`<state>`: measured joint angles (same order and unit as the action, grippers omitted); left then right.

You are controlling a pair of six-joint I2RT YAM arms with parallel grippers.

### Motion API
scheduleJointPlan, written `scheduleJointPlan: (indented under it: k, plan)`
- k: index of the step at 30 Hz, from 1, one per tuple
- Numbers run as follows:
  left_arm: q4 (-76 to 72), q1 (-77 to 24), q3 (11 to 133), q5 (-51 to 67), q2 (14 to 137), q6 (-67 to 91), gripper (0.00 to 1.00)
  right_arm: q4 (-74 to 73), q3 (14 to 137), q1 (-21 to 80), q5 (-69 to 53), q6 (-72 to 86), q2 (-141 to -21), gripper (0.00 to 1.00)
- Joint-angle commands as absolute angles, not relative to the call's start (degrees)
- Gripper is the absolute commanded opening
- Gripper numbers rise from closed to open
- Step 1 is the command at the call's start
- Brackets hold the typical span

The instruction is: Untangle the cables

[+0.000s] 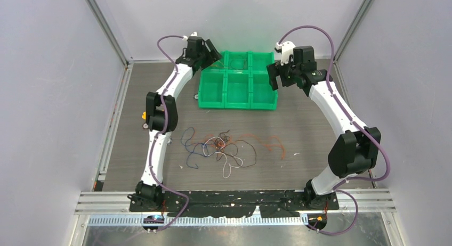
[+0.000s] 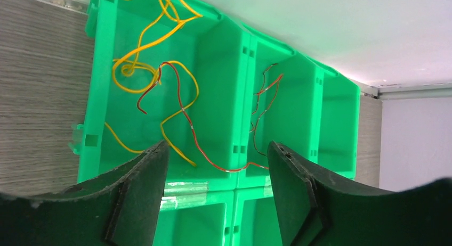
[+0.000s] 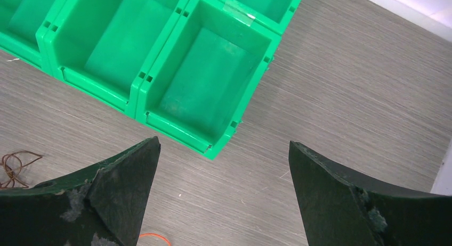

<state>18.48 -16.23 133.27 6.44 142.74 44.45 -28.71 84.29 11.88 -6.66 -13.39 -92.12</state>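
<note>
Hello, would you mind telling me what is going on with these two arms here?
Two robot arms are working through a tangle of cables on the table, apparently moving strands into green bins. The left pincer hangs open over a back compartment that holds yellow cables and a red cable, gripping nothing. The right pincer is open too, by the front right compartment.

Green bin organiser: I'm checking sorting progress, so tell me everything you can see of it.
The green plastic organiser sits flat on the wood-grain table, far side: six open compartments, two rows of three. One holds yellow wires; a red wire drapes over a divider into the next. The near right one looks empty.
</note>
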Motion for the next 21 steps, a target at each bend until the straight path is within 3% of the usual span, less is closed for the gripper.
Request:
scheduleJointPlan:
  k: [1,21]
  plan:
    - [15.92,-16.94,136.42,4.08,144.41,46.75,0.68,-28.10,84.67,10.97,-7.23,-13.71,-87.64,0.97]
    - [14.09,-18.85,143.19,4.86,152.71,56.16,0.60,-31.10,86.71,8.81,-5.20,-14.37,-85.55,0.98]
